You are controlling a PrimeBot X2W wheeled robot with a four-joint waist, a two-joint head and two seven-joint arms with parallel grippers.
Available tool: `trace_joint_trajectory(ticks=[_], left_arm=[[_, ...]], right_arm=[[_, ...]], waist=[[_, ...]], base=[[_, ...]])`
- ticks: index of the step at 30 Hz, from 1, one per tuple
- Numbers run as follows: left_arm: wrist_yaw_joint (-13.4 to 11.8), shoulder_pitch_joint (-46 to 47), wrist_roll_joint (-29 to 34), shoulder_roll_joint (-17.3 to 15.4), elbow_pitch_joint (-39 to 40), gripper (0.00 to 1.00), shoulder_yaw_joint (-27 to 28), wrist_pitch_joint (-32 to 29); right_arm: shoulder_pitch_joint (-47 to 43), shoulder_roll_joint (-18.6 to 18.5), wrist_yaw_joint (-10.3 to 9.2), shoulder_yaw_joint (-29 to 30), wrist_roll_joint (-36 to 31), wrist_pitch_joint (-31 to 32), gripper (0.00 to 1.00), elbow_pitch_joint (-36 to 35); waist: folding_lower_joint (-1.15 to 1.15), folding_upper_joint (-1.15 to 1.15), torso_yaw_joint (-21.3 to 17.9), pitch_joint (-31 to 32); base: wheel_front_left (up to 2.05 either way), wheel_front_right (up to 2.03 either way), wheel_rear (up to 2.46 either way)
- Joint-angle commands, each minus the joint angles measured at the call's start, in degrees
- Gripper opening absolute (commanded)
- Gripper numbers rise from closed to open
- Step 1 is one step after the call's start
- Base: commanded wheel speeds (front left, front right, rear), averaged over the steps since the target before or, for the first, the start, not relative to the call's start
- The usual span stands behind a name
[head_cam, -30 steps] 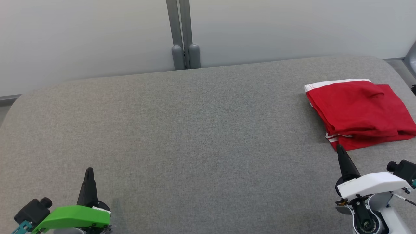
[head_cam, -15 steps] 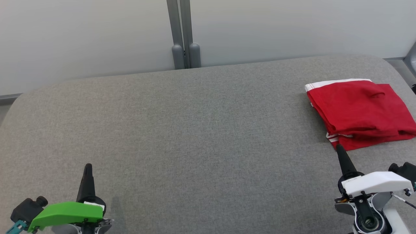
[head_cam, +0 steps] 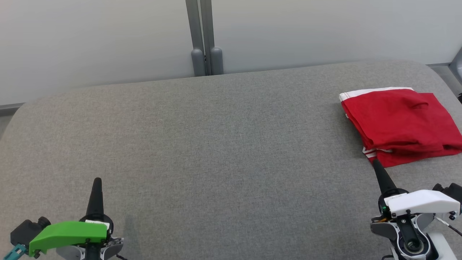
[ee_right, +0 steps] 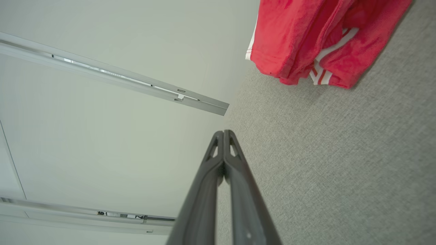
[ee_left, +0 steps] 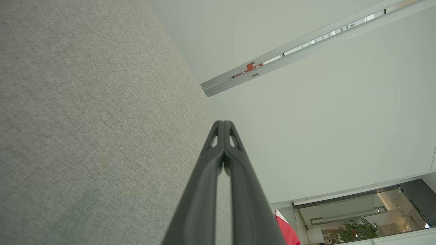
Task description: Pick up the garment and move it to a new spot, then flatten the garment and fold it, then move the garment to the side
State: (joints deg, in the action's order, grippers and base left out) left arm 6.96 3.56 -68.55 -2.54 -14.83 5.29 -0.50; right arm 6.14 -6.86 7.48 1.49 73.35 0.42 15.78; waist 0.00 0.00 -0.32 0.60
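Grey fabric-covered counter [head_cam: 223,144]. Folded red shorts [head_cam: 397,122] lie by its right edge. Left claw [head_cam: 97,182] and right claw [head_cam: 375,164], both closed and empty, rest near the front edge. The move to the side looks complete, so the next move calls only for keeping clear.

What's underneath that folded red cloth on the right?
The red garment lies on the grey padded surface, which shows beside it. Its white-striped lower layers peek out at the near edge. Whatever sits directly beneath the folds is covered.
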Motion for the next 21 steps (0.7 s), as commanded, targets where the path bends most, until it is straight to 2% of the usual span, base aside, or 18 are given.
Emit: trace_joint_trajectory(ticks=[1, 21], left_arm=[[-0.20, 1.51, -1.77, -0.41, 0.71, 0.00, 0.27, -0.42], [-0.19, 2.37, -11.55, -0.47, 1.00, 0.00, 0.84, -2.98]], right_arm=[[0.98, 0.02, 0.03, 0.57, 1.28, 0.42, 0.00, -0.64], [1.03, 1.78, 0.03, 2.68, 9.18, 3.09, 0.00, -1.02]], waist=[[0.00, 0.00, 0.01, -0.02], [0.00, 0.00, 0.13, -0.23]], base=[[0.00, 0.00, 0.00], [0.00, 0.00, 0.00]])
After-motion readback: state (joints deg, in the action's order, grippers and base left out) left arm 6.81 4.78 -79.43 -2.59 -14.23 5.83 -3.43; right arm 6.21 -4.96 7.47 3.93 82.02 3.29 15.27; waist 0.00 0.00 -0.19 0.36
